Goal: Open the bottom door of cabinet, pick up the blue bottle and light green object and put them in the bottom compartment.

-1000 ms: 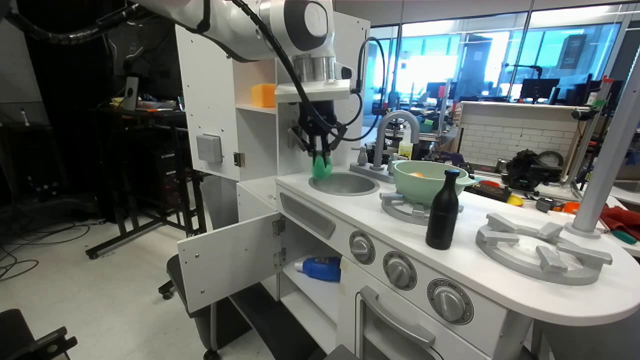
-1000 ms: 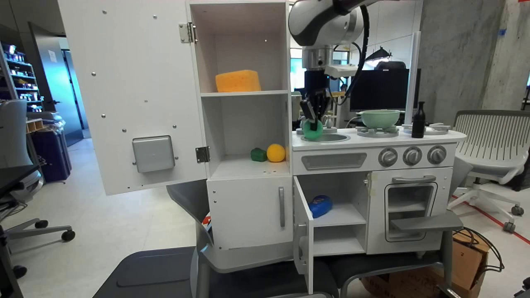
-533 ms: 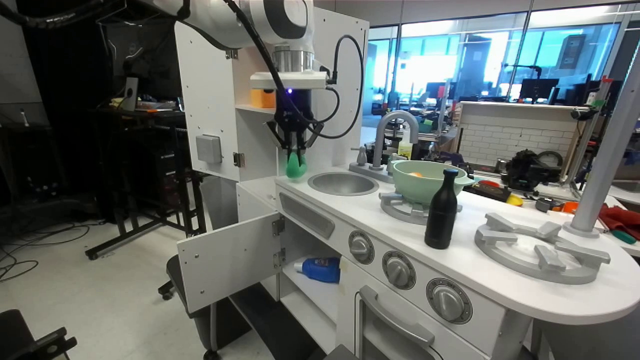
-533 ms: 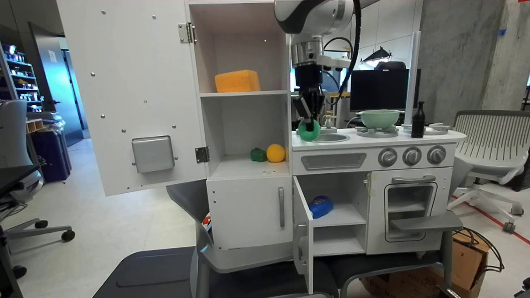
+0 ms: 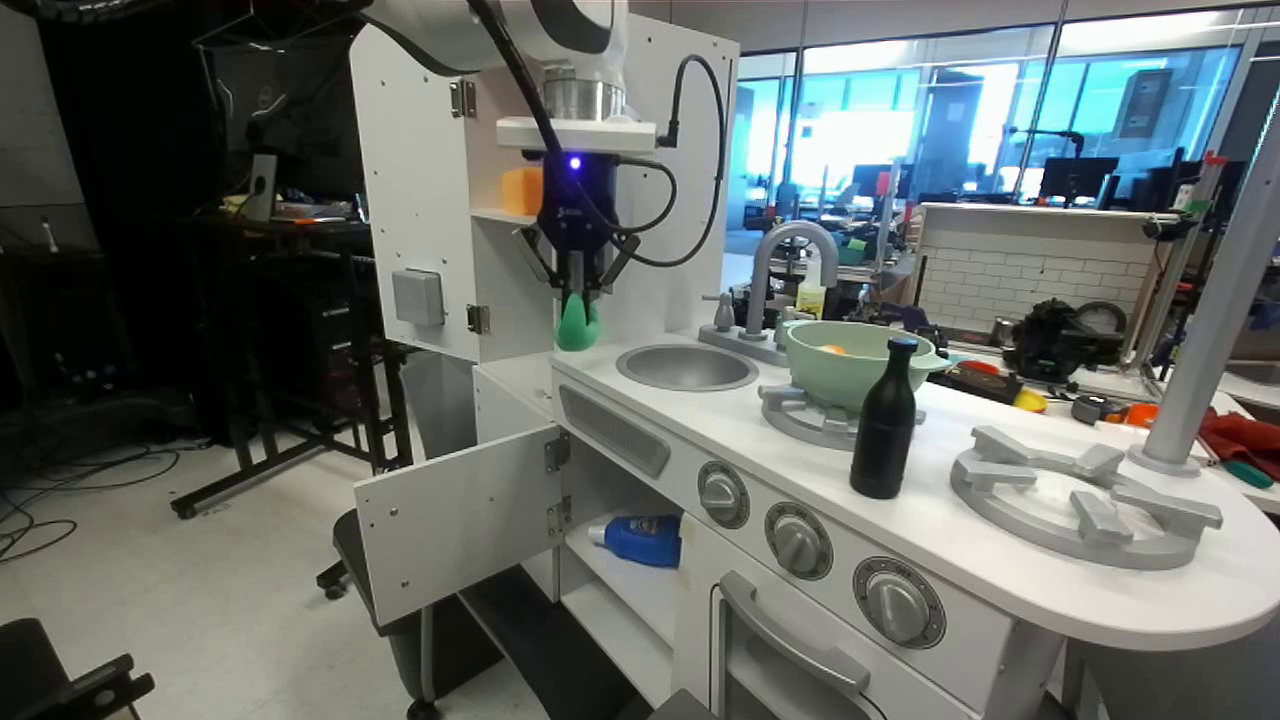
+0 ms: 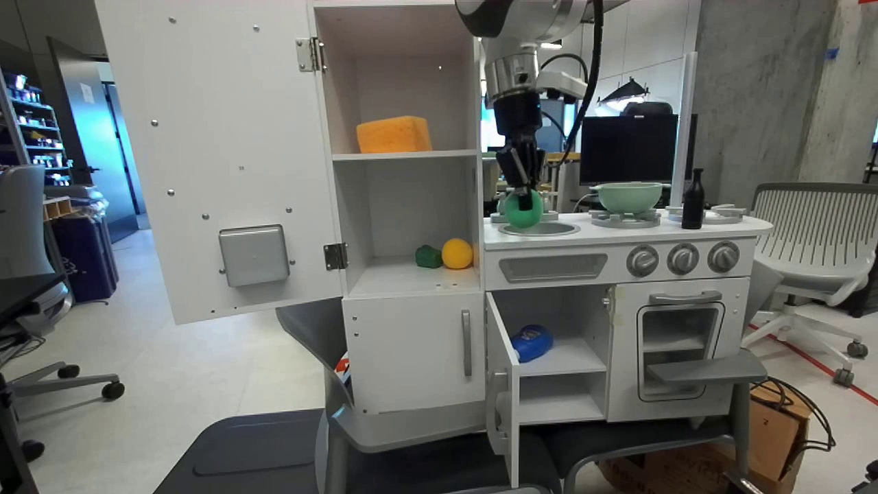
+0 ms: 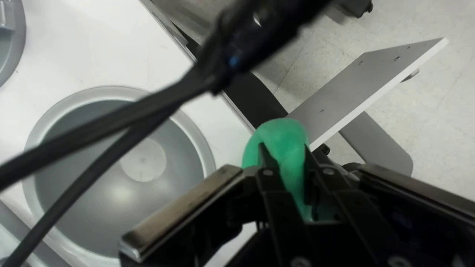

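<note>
1. The green thing [image 5: 577, 330] is up in the robot's gripper [image 7: 284, 150], by the edge of the counter [image 5: 928, 480] and near the sink [image 5: 690, 370]
2. The two fingers [image 7: 268, 159] sit close together, one on each side of the green thing, and squeeze it, so the gap is just as wide as the bit they hold
3. The blue bottle [image 5: 642, 540] lies on its side on the shelf [image 6: 569, 360] in the low cupboard [image 6: 576, 309], with its white cap [image 5: 597, 534] toward the low door [image 5: 465, 525]
4. The low door is swung wide open, and in the wrist view the green thing hides a bit of it
5. A gray tap [image 5: 760, 280] stands behind the sink
6. Past the sink, a green bowl [image 5: 850, 375] sits on a gray burner [image 5: 815, 430], with something orange [image 5: 833, 349] in it
7. A black bottle [image 5: 884, 430] with a blue top [image 5: 902, 345] stands near the green bowl
8. In an exterior view, an orange block [image 6: 394, 134] rests on the upper level of the tall cupboard [image 6: 411, 206], and a yellow ball [image 6: 457, 254] and a dark green lump [image 6: 429, 256] sit side by side below it
</note>
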Available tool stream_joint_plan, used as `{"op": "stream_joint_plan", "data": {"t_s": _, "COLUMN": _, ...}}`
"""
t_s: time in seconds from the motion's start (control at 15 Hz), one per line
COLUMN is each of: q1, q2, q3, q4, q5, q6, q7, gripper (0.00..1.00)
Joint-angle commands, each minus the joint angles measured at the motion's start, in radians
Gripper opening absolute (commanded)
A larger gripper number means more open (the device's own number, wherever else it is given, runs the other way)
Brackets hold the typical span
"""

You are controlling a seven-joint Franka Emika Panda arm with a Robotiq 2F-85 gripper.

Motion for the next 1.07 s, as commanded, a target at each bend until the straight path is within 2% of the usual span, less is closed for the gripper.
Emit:
{"op": "stream_joint_plan", "data": {"t_s": 0.0, "q1": -0.005, "q2": -0.067, "q3": 0.016, "q4": -0.081, "q5": -0.003, "q6": -0.091, "q7": -0.110, "gripper": 0.04}}
{"op": "stream_joint_plan", "data": {"t_s": 0.4, "q1": 0.003, "q2": -0.150, "q3": 0.007, "q4": -0.226, "q5": -0.017, "q6": -0.147, "q7": -0.215, "gripper": 0.04}}
{"op": "stream_joint_plan", "data": {"t_s": 0.73, "q1": 0.007, "q2": -0.270, "q3": 0.006, "q4": -0.472, "q5": -0.037, "q6": -0.118, "q7": -0.309, "gripper": 0.04}}
{"op": "stream_joint_plan", "data": {"t_s": 1.0, "q1": 0.017, "q2": -0.359, "q3": 0.001, "q4": -0.666, "q5": -0.061, "q6": -0.065, "q7": -0.312, "gripper": 0.04}}
